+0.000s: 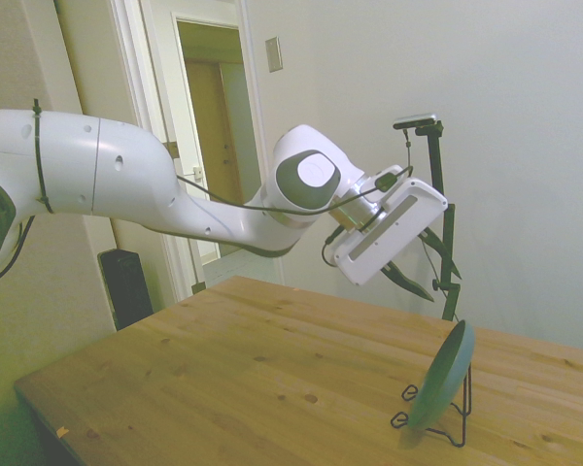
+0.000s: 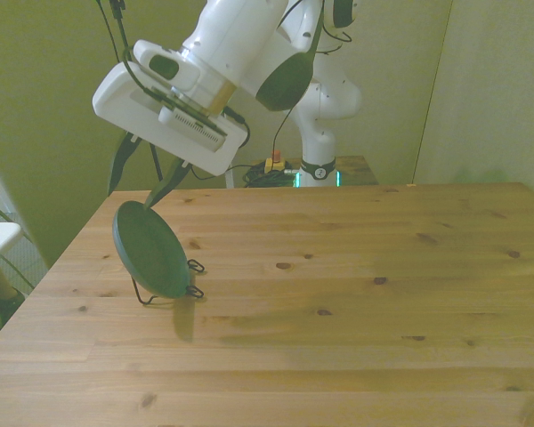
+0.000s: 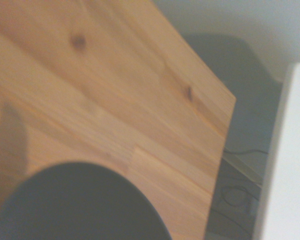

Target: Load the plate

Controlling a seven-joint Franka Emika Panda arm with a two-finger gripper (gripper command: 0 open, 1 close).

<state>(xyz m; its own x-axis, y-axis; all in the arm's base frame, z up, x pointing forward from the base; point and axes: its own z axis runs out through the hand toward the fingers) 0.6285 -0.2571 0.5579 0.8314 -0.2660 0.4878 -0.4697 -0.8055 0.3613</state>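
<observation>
The small round dark teal-green plate (image 2: 151,250) stands tilted on edge in the thin black wire stand (image 1: 454,419), near the wooden table's (image 2: 356,294) edge. Above the plate, the two-finger gripper (image 2: 141,174) hangs spread open, empty.

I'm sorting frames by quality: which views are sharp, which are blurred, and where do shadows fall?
Side view: sharp; the plate stands clear on its wire stand. Front view: sharp, with a greenish cast; the plate's shadow lies on the table beside it. Wrist view: soft and out of focus; the plate's edge is smeared.
</observation>
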